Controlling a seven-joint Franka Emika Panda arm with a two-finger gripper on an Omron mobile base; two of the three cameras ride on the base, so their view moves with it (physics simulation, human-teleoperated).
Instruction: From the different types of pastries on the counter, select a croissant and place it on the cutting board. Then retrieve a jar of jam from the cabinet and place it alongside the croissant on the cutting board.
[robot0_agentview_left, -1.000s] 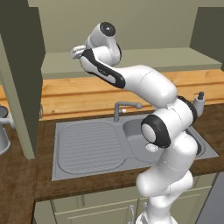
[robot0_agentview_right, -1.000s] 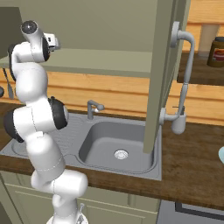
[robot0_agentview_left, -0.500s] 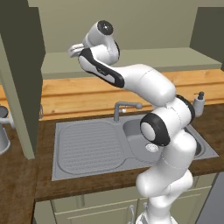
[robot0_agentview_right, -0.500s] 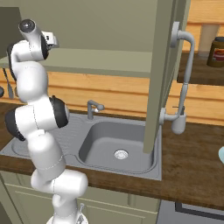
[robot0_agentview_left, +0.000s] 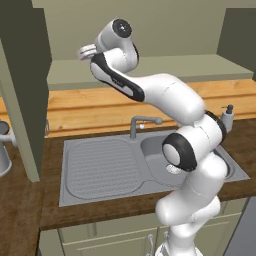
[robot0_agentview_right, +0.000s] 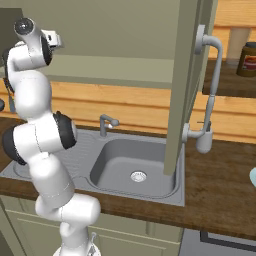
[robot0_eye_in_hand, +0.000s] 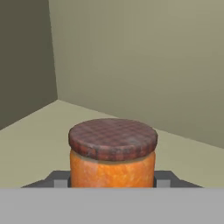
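In the hand view the jar of jam (robot0_eye_in_hand: 112, 153), squat and orange-red with a checked coppery lid, is held just above the cabinet's pale shelf (robot0_eye_in_hand: 35, 135). My gripper (robot0_eye_in_hand: 112, 180) is shut on it, with a dark fingertip (robot0_eye_in_hand: 59, 178) pressed against each side of the glass. From the left base view my hand (robot0_agentview_left: 88, 50) reaches high into the open cabinet (robot0_agentview_left: 165, 70) above the counter (robot0_agentview_left: 22, 210). The right base view has the same hand (robot0_agentview_right: 53, 39) up at the shelf. The croissant and the cutting board are out of view.
A steel sink (robot0_agentview_left: 105, 165) with a faucet (robot0_agentview_left: 144, 123) lies below the arm. A soap dispenser (robot0_agentview_left: 228, 116) stands to its right. Open olive cabinet doors (robot0_agentview_left: 25, 80) (robot0_agentview_right: 189, 75) hang at both sides. A taller dark jar (robot0_agentview_right: 247, 59) sits at the far right.
The jaws have closed from wide open onto the jar of jam. The hand has moved up a little.
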